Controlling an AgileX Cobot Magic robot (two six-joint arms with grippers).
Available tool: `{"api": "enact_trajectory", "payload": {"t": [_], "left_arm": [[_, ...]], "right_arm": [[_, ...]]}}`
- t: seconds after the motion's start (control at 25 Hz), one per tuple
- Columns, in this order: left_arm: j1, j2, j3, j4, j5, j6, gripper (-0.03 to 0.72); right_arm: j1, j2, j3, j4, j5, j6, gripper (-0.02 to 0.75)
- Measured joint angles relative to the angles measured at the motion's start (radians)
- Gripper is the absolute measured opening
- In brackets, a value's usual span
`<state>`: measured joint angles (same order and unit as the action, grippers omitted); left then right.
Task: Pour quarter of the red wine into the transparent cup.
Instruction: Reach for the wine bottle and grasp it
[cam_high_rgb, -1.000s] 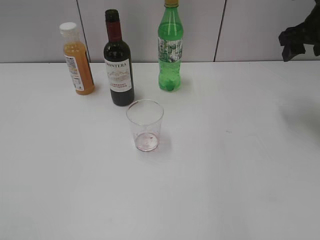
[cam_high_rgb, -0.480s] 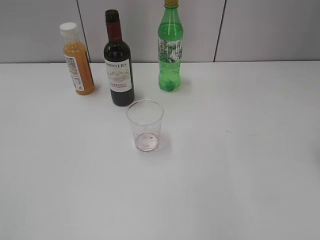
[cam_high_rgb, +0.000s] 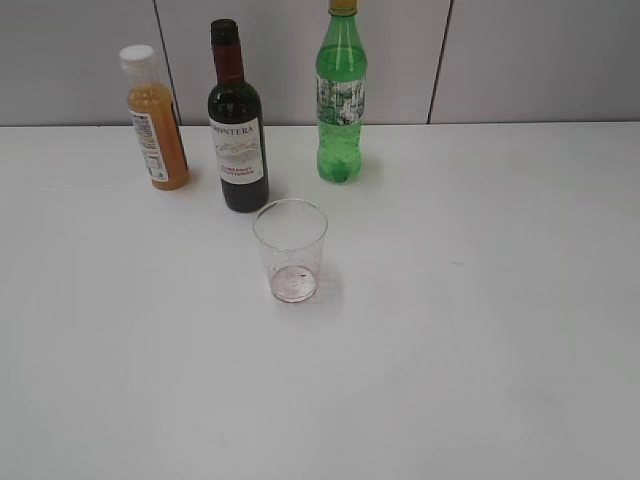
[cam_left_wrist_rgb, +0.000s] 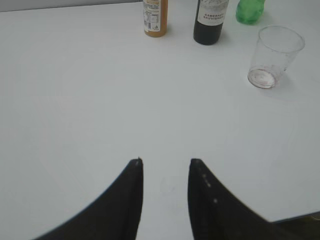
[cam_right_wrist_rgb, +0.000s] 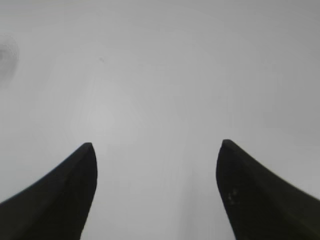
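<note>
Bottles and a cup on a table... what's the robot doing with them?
Nothing is being held right now. The red wine stands upright near the back of the white table, between an orange juice bottle and a green soda bottle. The transparent cup sits just in front of the wine, with only a reddish trace at its bottom. The left gripper and the right gripper both hang over bare table with jaws apart and empty.

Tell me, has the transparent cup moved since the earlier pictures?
No. The transparent cup stands at the same spot, just in front of the red wine.
</note>
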<state>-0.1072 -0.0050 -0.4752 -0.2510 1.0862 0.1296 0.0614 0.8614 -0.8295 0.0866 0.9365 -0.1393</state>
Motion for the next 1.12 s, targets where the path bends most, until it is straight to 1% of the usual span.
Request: {"api": "enact_trajectory", "payload": {"t": [0.28, 0.52, 0.72, 1.12], "left_arm": [[0.0, 0.0, 0.0, 0.0, 0.0, 0.0, 0.241], [0.0, 0.0, 0.0, 0.0, 0.0, 0.0, 0.241], [0.0, 0.0, 0.0, 0.0, 0.0, 0.0, 0.241], [0.0, 0.0, 0.0, 0.0, 0.0, 0.0, 0.241]], "right_arm": [[0.0, -0.301, 0.173, 0.038, 0.011, 0.0, 0.593], [0.0, -0.547, 0.267, 0.053, 0.042, -0.001, 0.593], [0.0, -0.66, 0.306, 0.055, 0.072, -0.001, 0.593], [0.0, -0.82, 0.32, 0.043, 0.082, -0.001, 0.593]]}}
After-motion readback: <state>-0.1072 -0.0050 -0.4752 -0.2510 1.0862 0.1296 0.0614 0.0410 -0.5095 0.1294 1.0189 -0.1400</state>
